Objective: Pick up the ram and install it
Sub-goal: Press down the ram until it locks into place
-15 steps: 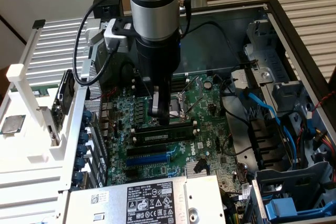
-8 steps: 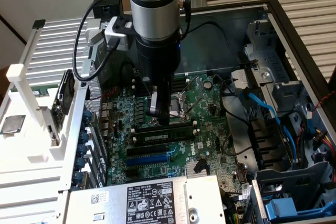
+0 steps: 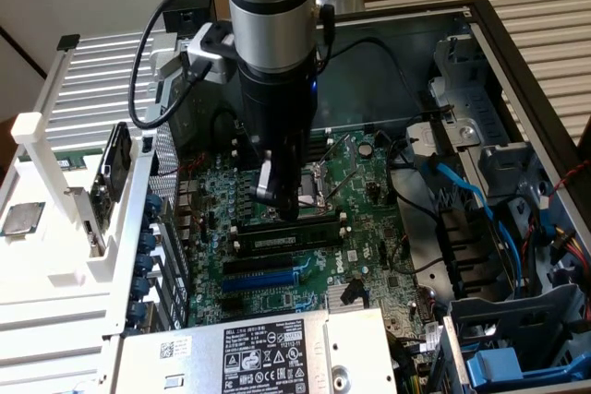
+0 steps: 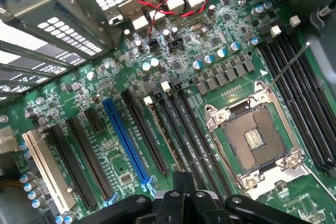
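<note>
My tool (image 3: 280, 205) is the dark two-finger tip at the end of my big grey arm. Its fingers are squeezed fully together and I see nothing between them. It hangs low inside the open black metal computer case (image 3: 517, 53), close over the big green circuit board (image 3: 369, 219).

I think the step in hand is seating the stick. To do it well, I should push straight down and slowly, right on the top edge of the stick. If I lean, the stick could tip in its slot. Both ends need to go down evenly so the white end clips can snap shut.

The long thin green ram stick with the white label strip (image 3: 286, 239) sits in a long black slot. In the exterior view it is at about 6 o'clock from my tool tip, just beside it. I cannot tell if they touch. In the wrist view I see the stick (image 4: 164, 135) edge-on, at about 11 o'clock from my tool (image 4: 184, 195).

Further out, the long blue slot (image 3: 263, 279) lies past the stick, again at 6 o'clock.
</note>
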